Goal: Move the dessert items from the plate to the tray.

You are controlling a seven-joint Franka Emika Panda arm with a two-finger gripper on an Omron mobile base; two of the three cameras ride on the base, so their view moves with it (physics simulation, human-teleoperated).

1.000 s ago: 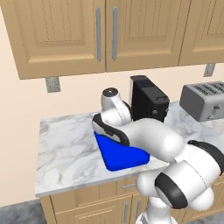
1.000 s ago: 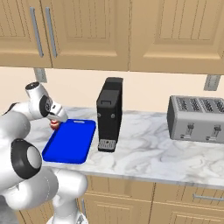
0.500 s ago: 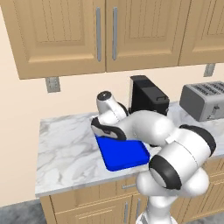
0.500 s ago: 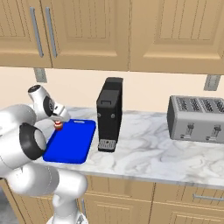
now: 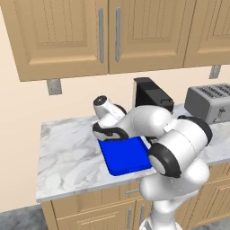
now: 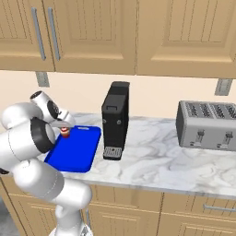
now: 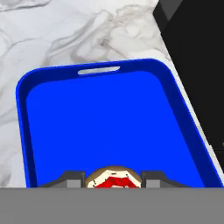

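The gripper is clenched on the red-and-white cupcake-like piece, which sits between the two finger tips at the bottom of the hand view. The side grasp leaves the underside of the piece free, so it can be set down without reorienting the hand.

Directly beyond the gripper lies the blue tray. Its floor is bare, and its handle slot is at the far rim. The gripper is positioned over the near part of the tray, which suggests that the carry step is nearly complete and that release is the next step. In the right base view, the cupcake-like piece hangs just above the left rear corner of the tray.

The tray rests flat on the marble bench. A black coffee machine stands just beside the tray. A silver toaster stands well apart, farther along the bench, below the wooden cabinets.
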